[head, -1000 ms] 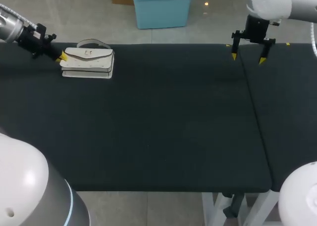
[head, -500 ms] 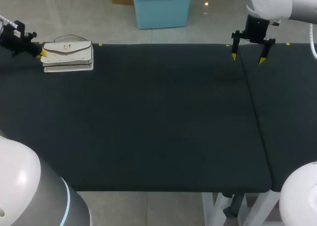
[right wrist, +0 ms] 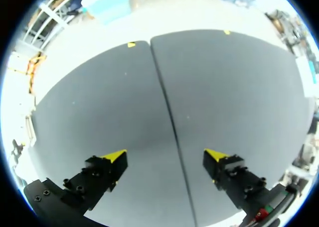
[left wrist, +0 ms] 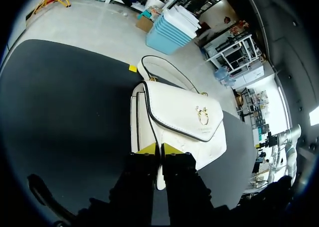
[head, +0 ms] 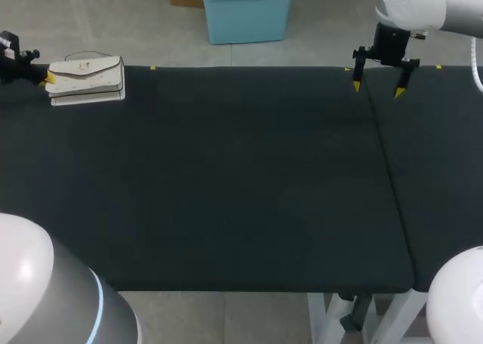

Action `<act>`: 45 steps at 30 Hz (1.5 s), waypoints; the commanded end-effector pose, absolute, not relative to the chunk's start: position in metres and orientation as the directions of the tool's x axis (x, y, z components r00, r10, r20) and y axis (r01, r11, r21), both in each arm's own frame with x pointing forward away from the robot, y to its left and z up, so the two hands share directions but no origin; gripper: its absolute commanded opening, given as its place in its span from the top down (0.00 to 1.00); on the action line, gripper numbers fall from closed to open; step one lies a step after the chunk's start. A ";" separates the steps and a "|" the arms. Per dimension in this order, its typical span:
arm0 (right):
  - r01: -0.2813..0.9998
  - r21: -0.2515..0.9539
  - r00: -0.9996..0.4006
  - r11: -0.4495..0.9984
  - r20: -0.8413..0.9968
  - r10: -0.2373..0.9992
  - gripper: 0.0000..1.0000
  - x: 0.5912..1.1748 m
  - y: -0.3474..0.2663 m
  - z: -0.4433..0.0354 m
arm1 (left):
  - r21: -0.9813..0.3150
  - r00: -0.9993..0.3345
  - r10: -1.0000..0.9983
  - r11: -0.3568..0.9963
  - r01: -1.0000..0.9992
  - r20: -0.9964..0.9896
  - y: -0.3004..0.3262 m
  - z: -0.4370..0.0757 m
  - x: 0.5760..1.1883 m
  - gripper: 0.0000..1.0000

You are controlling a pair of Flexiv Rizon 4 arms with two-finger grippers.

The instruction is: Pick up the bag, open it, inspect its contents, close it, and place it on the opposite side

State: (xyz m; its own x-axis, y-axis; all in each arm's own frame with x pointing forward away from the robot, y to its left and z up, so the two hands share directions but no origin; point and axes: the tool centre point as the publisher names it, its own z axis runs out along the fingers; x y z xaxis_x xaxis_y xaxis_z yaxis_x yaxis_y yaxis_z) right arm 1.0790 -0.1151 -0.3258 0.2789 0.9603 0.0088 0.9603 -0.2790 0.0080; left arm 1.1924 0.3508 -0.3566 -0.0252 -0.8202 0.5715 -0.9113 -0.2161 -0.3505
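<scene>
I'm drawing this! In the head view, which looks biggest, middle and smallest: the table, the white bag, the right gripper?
1. Table, by far the largest.
2-3. Bag and right gripper look about the same size; the gripper may hang nearer the camera, so I will not rank them.

— Any writing you can make out from here?
— Nothing readable. The white bag (left wrist: 174, 122) shows only a gold clasp (left wrist: 203, 115), no letters I can tell, and the yellow tabs (head: 153, 67) at the table (head: 241, 170) edge are too small.
</scene>
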 end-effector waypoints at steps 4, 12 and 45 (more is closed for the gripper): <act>0.960 0.008 0.280 -0.280 0.006 0.960 0.00 1.079 -0.115 -0.325 | 0.052 -0.074 -0.763 0.140 -0.989 0.642 0.352 -0.366 1.198 0.02; 0.960 0.008 0.280 -0.280 0.006 0.960 0.00 1.079 -0.115 -0.325 | 0.006 -0.101 -0.790 0.131 -0.991 0.605 0.343 -0.343 1.180 0.00; 0.960 0.008 0.280 -0.280 0.006 0.960 0.00 1.079 -0.115 -0.325 | 0.044 0.004 -0.980 0.005 -0.999 0.199 0.291 -0.241 1.050 0.00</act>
State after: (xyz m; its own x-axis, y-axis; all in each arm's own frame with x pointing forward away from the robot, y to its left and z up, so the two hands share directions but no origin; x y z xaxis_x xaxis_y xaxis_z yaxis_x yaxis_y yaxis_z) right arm 1.0791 -0.1152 -0.3260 0.2786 0.9604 0.0093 0.9603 -0.2787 0.0089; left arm 1.0715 0.2986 -0.2480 0.0168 -0.9428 0.3329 -0.9890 0.0331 0.1439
